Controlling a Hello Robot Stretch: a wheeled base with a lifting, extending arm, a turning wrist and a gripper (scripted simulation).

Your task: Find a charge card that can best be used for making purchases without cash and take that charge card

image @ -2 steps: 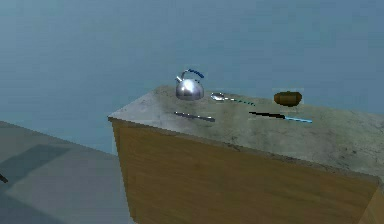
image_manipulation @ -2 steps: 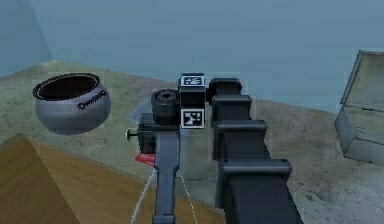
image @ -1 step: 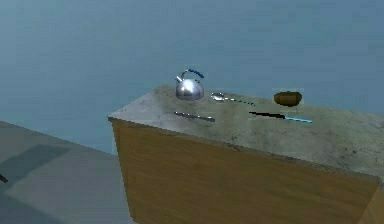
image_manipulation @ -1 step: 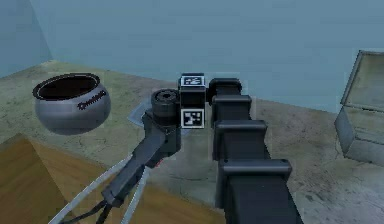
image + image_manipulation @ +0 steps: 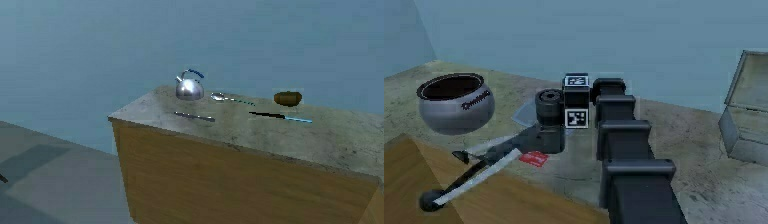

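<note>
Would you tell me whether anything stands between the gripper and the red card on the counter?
Nothing visible does. The flat red card lies on the mottled counter right by the dark body of the gripper. The grey pot stands apart, toward the arm side view's left.

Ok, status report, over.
Tool at the grey stone countertop, cannot tell if it holds anything. Small flat red card lies by it. Grey round metal pot stands close by.
</note>
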